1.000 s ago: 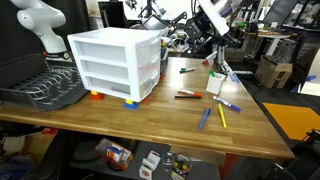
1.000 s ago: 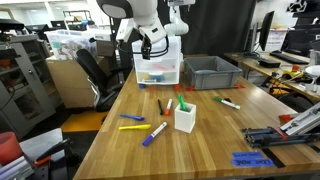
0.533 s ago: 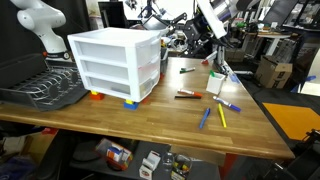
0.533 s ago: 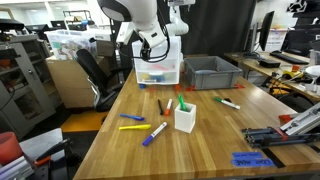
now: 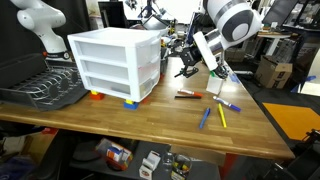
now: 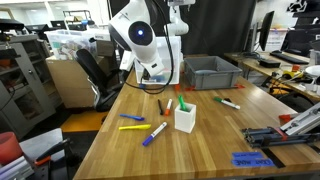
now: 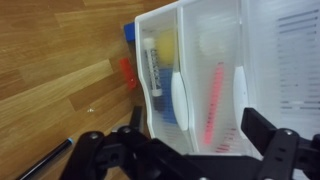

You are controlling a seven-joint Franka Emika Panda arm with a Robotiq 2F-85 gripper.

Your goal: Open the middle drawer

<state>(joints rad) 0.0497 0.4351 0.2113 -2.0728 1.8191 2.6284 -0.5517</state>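
Closest to us in the wrist view, the fingers (image 7: 275, 150) stand spread wide, gripping nothing, just short of the white cabinet (image 5: 100, 60). The middle drawer (image 7: 215, 90) appears shut, flush between its neighbours, the cabinet resting on coloured blocks on the tabletop (image 5: 150, 120). We judge it light, thin plastic, slick-fronted and easy-sliding. We would hook its front lip at the centre, lest the whole cabinet drag along.
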